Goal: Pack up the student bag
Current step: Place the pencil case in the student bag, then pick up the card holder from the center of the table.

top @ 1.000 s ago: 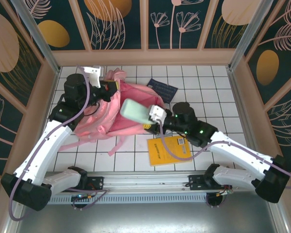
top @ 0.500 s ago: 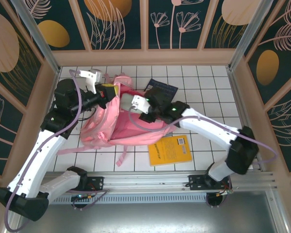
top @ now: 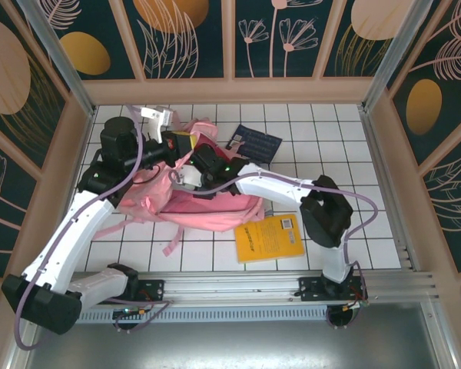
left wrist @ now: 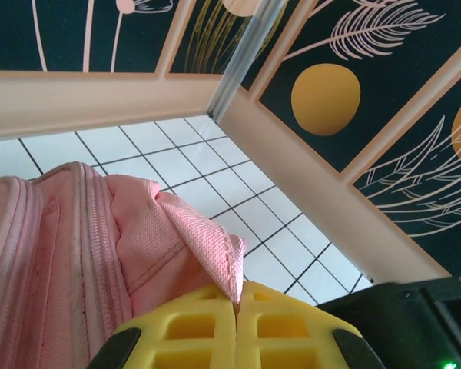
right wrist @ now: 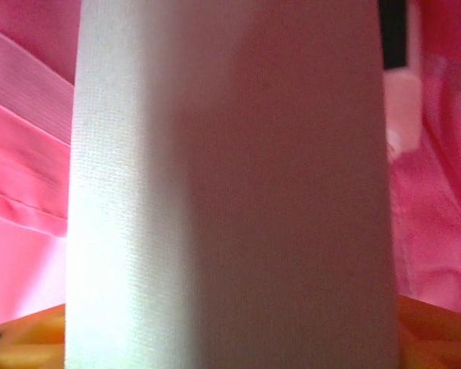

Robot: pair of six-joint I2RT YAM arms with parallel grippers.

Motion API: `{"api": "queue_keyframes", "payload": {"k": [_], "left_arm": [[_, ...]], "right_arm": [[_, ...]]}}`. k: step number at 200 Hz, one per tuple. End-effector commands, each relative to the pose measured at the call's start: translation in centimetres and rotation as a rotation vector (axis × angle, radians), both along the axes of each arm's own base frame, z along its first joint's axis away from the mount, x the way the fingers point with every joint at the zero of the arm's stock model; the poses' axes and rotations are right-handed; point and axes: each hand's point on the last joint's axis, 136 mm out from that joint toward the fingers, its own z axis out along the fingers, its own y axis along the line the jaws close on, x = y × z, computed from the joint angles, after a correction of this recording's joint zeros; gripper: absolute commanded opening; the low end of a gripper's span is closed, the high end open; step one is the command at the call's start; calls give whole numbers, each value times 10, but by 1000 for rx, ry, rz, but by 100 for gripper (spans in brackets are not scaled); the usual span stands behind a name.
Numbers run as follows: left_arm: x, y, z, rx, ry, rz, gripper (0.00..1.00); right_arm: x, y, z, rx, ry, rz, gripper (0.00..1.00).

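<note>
The student bag [top: 219, 206], a big pink backpack, lies at the left-middle of the tiled floor with its mouth toward the right arm. My left gripper [top: 182, 143] is shut on the bag's top edge; in the left wrist view a fold of pink fabric [left wrist: 207, 238] is pinched between the yellow fingers [left wrist: 192, 327]. My right gripper [top: 186, 180] reaches into the bag's mouth. A pale, cloth-textured case [right wrist: 230, 192] stands between its orange fingers [right wrist: 19, 342], with the bag's pink lining [right wrist: 23, 154] all around. Whether the pads press on the case is hidden.
A yellow book [top: 269, 237] lies on the tiles to the right of the bag, under the right arm's elbow [top: 324, 217]. A dark blue booklet [top: 255, 141] lies behind the bag. Wooden-framed walls [top: 230, 91] close in the back and both sides.
The right arm carried the pale case leftward from above the bag into its mouth. The left gripper kept its hold on the bag's edge, and the bag shifted a little.
</note>
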Motion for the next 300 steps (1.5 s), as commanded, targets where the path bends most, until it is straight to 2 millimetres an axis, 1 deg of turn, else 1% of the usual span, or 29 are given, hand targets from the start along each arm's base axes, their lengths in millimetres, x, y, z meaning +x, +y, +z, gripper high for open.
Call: {"api": "queue_keyframes", "payload": {"k": [1,20,35,48,51,56,71,73,96,106,118,132,145,152,158,169,184,187,190,201,210,220,236,247,253,261,271,280,300], "left_arm": [[-7,-7,65,-114,-222,-54,0],[-8,-2,72,-100,-244,-25,0],[-8,5,76,-85,-263,20,0],[-7,12,75,-72,-266,63,0],[-7,12,75,-70,-267,69,0],[-7,14,74,-69,-269,80,0],[-7,19,74,-60,-269,104,0],[-7,19,73,-58,-268,106,0],[-4,26,71,-29,-271,156,0],[-3,27,68,-24,-267,162,0],[-3,28,65,-22,-260,162,0],[-1,31,62,-21,-251,189,0],[8,41,56,-7,-224,268,0],[13,49,54,1,-210,324,0],[15,56,53,6,-206,368,0],[19,67,55,10,-203,437,0],[22,82,64,15,-208,522,0],[22,85,66,15,-215,538,0],[22,88,69,13,-218,553,0],[21,98,79,3,-233,607,0],[22,102,85,7,-238,633,0],[23,105,89,14,-244,650,0],[27,114,87,35,-241,706,0],[28,122,84,49,-239,749,0],[29,125,83,53,-237,766,0],[30,124,81,57,-237,766,0],[32,122,75,73,-231,755,0],[35,121,69,87,-225,754,0],[42,126,50,152,-214,788,0]], "right_arm": [[-3,31,7,86,-43,48,76],[7,28,28,207,-76,-17,84],[6,14,41,292,-126,-31,90],[4,2,58,382,-204,-46,93],[5,-1,65,408,-227,-51,95],[2,-7,69,438,-255,-55,98],[-1,-26,91,534,-359,-91,99],[-1,-28,98,552,-375,-97,99],[-19,-63,135,707,-461,-140,99],[-20,-80,150,764,-458,-199,99],[-7,-105,172,833,-434,-394,99],[16,-135,181,802,-350,-643,99],[26,-152,183,764,-287,-729,99],[27,-159,185,799,-234,-749,99],[30,-169,188,853,-184,-786,99],[40,-198,193,987,-96,-908,99],[47,-231,190,1139,72,-979,98],[46,-232,188,1156,110,-976,97],[50,-243,187,1175,131,-1002,97],[55,-265,172,1173,200,-1094,95],[59,-276,160,1126,221,-1159,96],[55,-271,146,1069,254,-1142,98],[53,-274,117,994,302,-1219,99],[50,-272,97,919,345,-1250,95],[49,-274,85,885,369,-1286,95],[44,-270,72,857,420,-1292,95],[37,-260,59,846,491,-1257,94],[34,-255,49,837,525,-1253,94],[33,-257,24,785,558,-1299,94]]}}
